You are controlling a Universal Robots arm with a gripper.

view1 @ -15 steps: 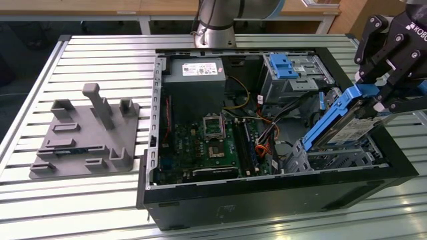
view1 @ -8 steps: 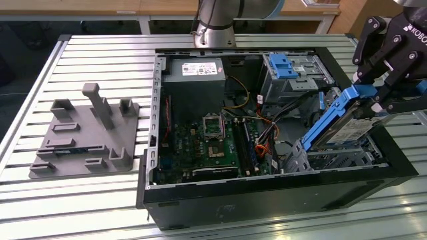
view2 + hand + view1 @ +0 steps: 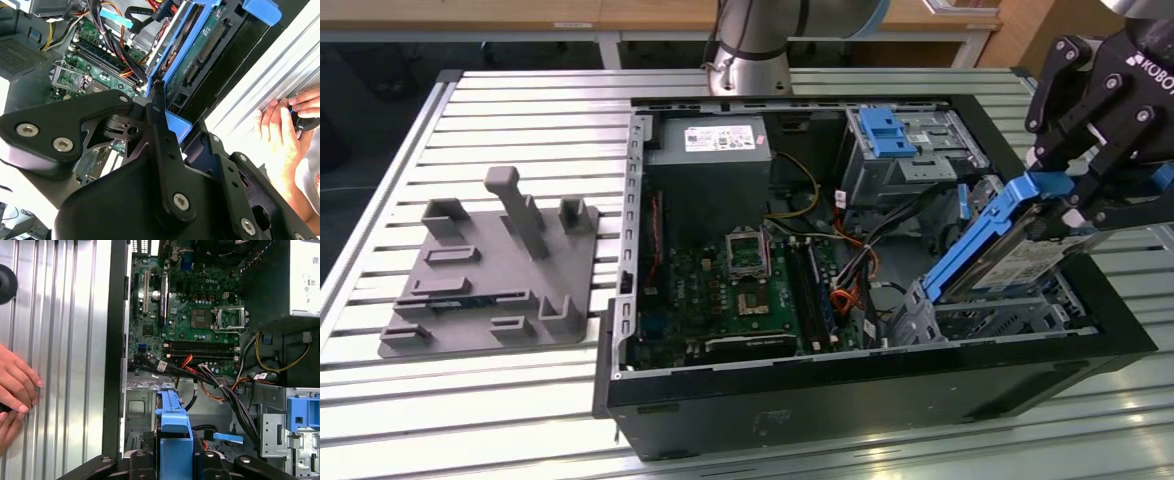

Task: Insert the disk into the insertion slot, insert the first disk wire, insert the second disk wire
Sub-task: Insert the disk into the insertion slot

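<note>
The disk (image 3: 1014, 262) stands steeply tilted, its lower end at the insertion slot (image 3: 994, 322), in the open computer case's (image 3: 854, 395) corner nearest the counter's (image 3: 520, 100) edge at the exterior view's right. The jaws are clenched on its upper end. A person's hand (image 3: 15, 385) rests on the counter beside the case.

Slatted silver table (image 3: 520, 110): open black computer case (image 3: 854, 400) on it, grey fixture plate (image 3: 487, 290) with upright pegs beside, toward exterior view's left; person's hand (image 3: 15, 385) on slats
</note>
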